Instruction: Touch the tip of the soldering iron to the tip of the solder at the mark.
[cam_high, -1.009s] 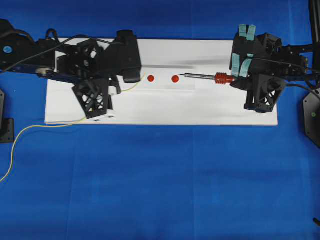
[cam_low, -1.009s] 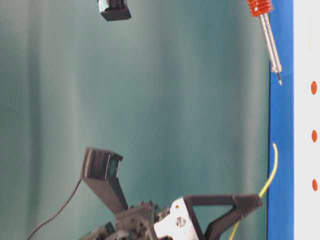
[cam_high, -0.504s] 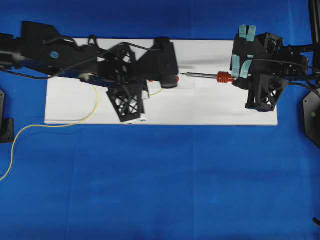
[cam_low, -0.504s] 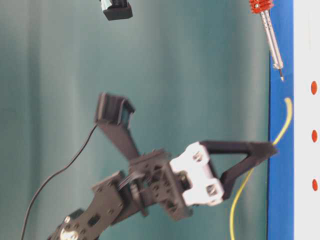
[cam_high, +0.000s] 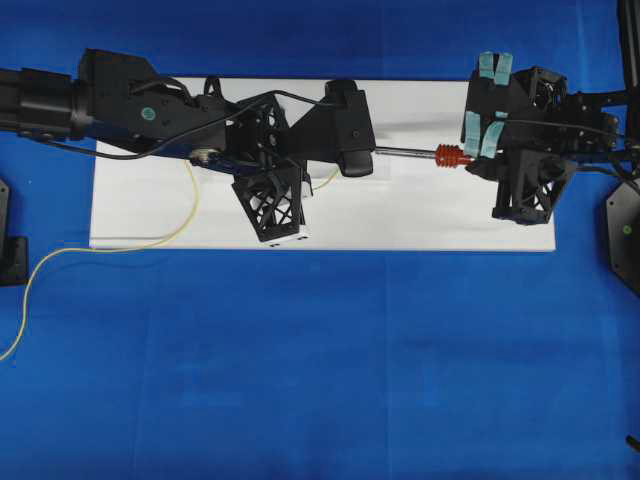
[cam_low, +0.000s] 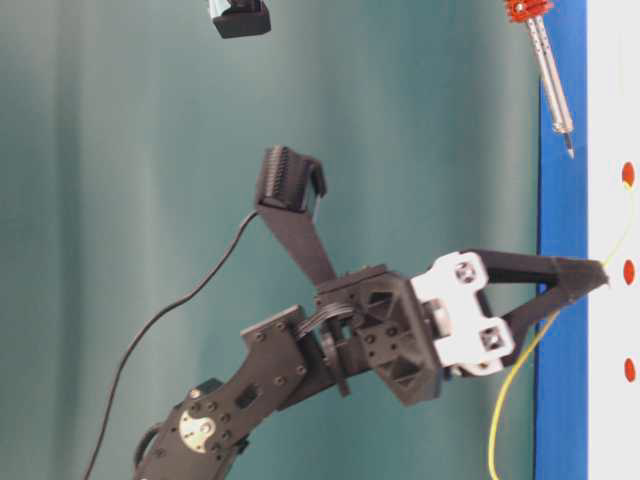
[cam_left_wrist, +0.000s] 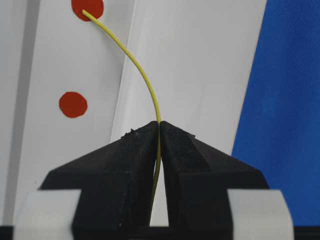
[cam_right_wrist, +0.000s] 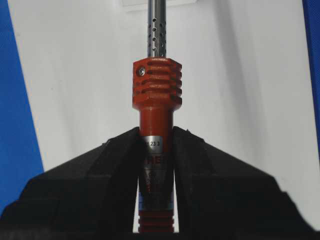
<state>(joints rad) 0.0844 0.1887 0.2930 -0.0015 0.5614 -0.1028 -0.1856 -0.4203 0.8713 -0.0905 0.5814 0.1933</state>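
My left gripper is shut on the yellow solder, which curves up and left until its tip rests on a red mark. A second red mark lies nearer. My right gripper is shut on the orange-red handle of the soldering iron; its tip is cut off at the top of that view. From table level the soldering iron's tip hangs above the board, short of the mark and apart from the solder. In the overhead view the left arm hides the marks.
The white board lies on blue cloth. The solder's long tail trails off the board's left edge toward the front left. A third red mark shows on the board at table level. The left wrist camera sits over the board's middle.
My left arm has swung right along the board with the solder, bringing its tip onto the mark and covering the marks from above. The soldering iron has barely shifted.
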